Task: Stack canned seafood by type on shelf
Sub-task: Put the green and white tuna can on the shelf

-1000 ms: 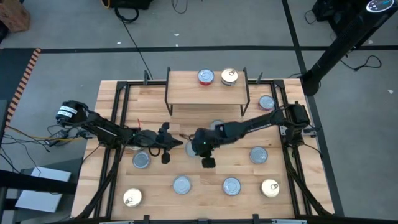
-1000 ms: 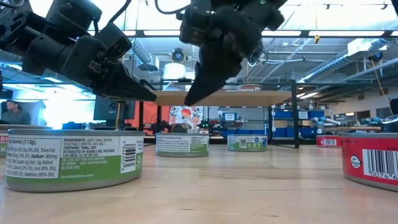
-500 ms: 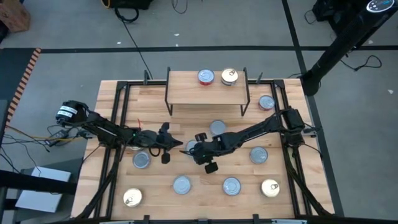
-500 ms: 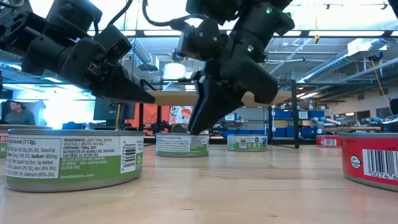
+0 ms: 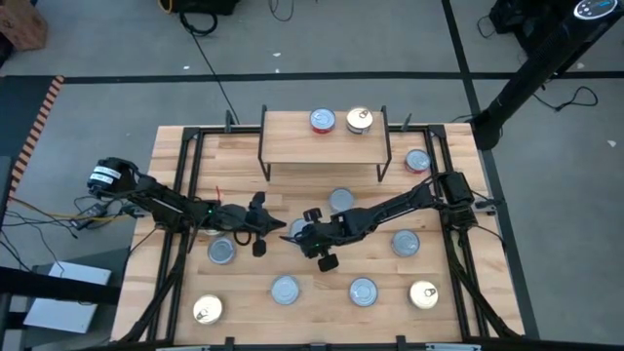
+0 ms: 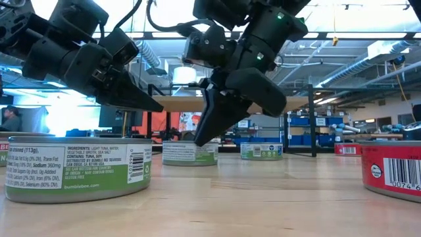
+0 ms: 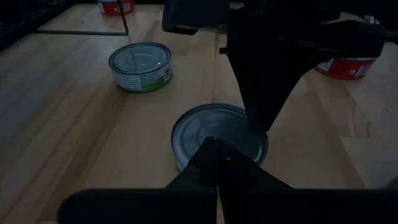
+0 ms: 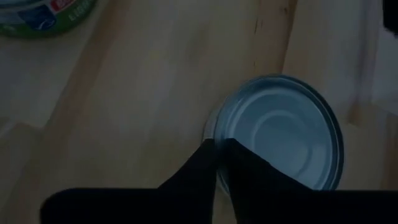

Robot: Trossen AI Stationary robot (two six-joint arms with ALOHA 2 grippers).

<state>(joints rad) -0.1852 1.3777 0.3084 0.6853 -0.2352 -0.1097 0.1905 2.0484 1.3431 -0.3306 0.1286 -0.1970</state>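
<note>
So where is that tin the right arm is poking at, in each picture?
High view: the centre tin is mid-table and mostly covered.
Low view: it is left of centre and has a green label.
Left wrist view: it is at the centre.
Right wrist view: it is right of centre.
Shared landmark: the right arm's fingers, with tips at this tin.

"bumblebee.com", "(113g)" on tin [image 6: 77, 168]

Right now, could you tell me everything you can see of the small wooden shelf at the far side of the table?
The shelf is a rectangular light-wood board raised on thin black wire legs, standing level at the table's far edge, centred. Two tins sit side by side near its middle, slightly to the right: a red-labelled tin and a gold pull-tab tin. Neither gripper touches it.
</note>
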